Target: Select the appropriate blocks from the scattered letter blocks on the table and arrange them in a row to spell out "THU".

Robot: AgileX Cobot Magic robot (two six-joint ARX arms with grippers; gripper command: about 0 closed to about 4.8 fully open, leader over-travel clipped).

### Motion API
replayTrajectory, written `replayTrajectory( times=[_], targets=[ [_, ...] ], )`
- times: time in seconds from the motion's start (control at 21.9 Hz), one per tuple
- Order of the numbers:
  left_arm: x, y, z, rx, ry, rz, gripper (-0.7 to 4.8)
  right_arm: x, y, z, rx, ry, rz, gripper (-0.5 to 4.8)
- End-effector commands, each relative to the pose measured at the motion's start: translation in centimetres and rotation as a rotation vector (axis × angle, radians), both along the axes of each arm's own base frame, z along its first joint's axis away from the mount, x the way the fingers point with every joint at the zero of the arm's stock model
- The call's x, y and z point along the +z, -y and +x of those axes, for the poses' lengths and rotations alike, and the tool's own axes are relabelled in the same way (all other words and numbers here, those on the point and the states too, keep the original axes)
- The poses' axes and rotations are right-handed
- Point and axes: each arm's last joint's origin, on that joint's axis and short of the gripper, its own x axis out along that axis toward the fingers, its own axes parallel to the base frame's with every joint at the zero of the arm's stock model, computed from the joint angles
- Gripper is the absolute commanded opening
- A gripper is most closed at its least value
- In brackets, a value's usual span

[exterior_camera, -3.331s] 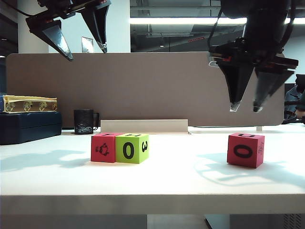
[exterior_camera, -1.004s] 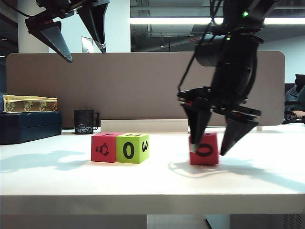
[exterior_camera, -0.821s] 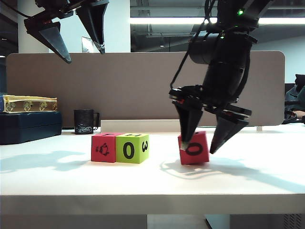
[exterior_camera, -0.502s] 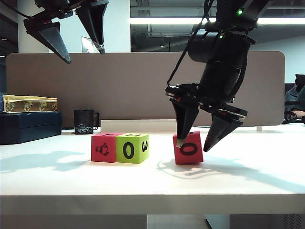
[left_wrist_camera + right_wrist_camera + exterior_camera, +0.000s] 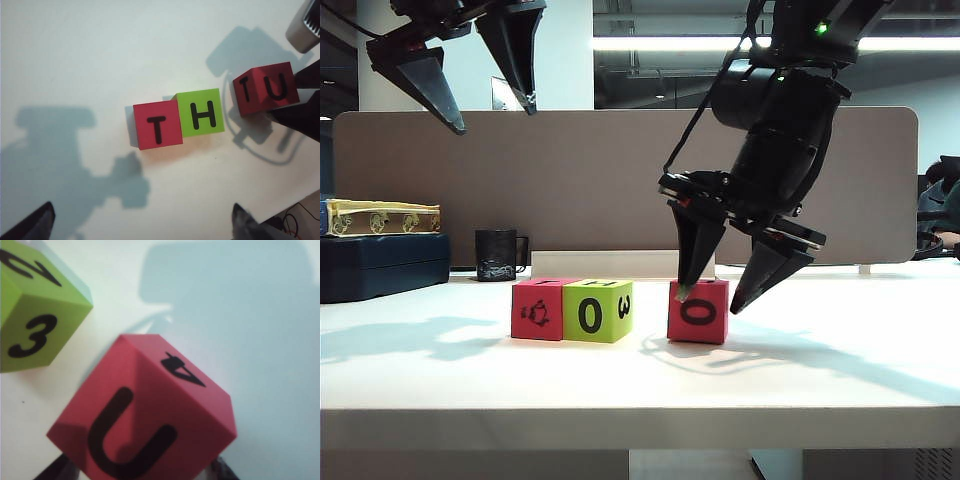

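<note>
Foam-like and probably light, the red U block (image 5: pixel 698 311) sits on the worktop (image 5: pixel 640 380) right of centre, a small gap from the green H block (image 5: pixel 597 310); flat opposite sides suit pinching. Right hand (image 5: pixel 715 292) straddles it, spread; left hand (image 5: pixel 480 90) hangs spread at upper left

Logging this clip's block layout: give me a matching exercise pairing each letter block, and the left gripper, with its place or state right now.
Things:
1. T block
2. H block
3. U block
4. left gripper

Places or states:
A. between the right gripper's fingers, apart from the row
B. lime-green, middle of the row
C. open, raised high over the table
D. red, outer end, touching the green block

Pairs: 1-D, 2-B, 3-A, 4-C
</note>
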Motion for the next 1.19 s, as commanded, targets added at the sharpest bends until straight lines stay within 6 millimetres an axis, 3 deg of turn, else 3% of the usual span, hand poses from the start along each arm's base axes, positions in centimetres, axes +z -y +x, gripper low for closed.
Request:
replayTrajectory(
  times=[0.05,0.5,1.19],
  targets=[
    [0.2,0.0,-0.2,-0.010,0.008,-0.002,4.79,-0.3,-0.4,0.2,0.019,-0.022,0.053,3.13],
    [0.2,0.0,-0.2,-0.010,0.007,-0.002,4.79,-1.1,-3.7,-0.8,0.113,0.007,0.082,3.05],
    [0.2,-0.1,-0.3,-0.016,0.003,0.005,4.79,-1.0,-3.7,-0.4,0.075,0.079,0.027,3.05]
  ],
)
